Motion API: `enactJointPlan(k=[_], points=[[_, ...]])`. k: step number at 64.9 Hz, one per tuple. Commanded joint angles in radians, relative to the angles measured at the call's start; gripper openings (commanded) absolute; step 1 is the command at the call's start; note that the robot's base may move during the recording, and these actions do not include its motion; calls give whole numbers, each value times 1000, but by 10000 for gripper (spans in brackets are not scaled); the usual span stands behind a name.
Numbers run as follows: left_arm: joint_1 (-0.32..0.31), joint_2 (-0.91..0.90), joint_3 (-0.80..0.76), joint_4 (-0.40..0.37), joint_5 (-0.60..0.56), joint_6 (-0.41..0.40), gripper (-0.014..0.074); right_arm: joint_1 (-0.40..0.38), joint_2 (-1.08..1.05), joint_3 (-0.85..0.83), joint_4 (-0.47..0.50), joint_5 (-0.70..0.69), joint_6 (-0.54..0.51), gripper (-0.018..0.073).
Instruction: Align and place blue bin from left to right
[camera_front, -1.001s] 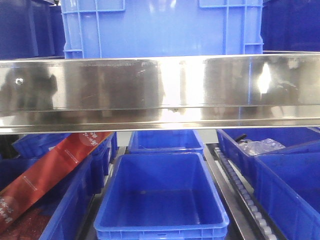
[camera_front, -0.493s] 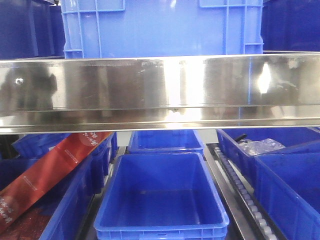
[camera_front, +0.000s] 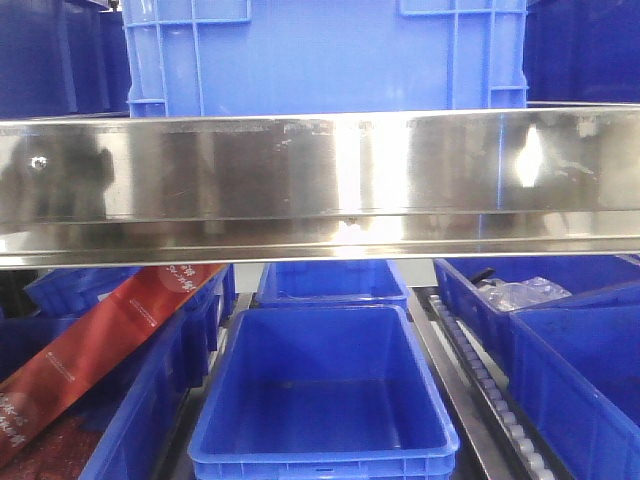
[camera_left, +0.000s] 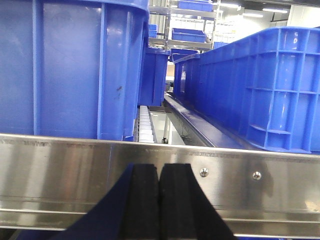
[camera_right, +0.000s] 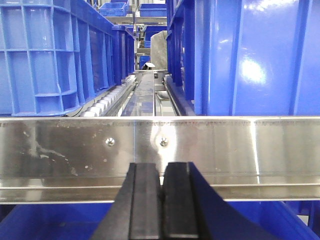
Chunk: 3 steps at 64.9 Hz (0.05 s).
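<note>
Beyond and above both sets of fingertips, behind the steel rail (camera_front: 320, 180): the blue bin (camera_front: 325, 55), standing square on the upper shelf between darker bins, presumably parked there so both arms can meet it head-on from the rail side. Lower down, below that rail and nearer the arms, an open blue tub (camera_front: 325, 395) and a red banner (camera_front: 95, 345) off to the left, neither part of the job. Just short of the rail, level with its lower edge and touching nothing: left gripper (camera_left: 159, 202) and right gripper (camera_right: 161, 205), pads pressed together on empty air, likely closed to serve as blunt pushers for nudging the bin along rather than for grasping it.
</note>
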Motion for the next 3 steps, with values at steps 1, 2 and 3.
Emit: enactJointPlan(k=[1, 2, 3], points=[[1, -5, -1, -5, -18, 2, -111, -5, -3, -1, 3, -27, -4, -79], [1, -5, -1, -5, -18, 2, -111, -5, -3, -1, 3, -27, -4, -79], [1, -5, -1, -5, -18, 2, -111, -5, -3, -1, 3, -27, -4, -79]])
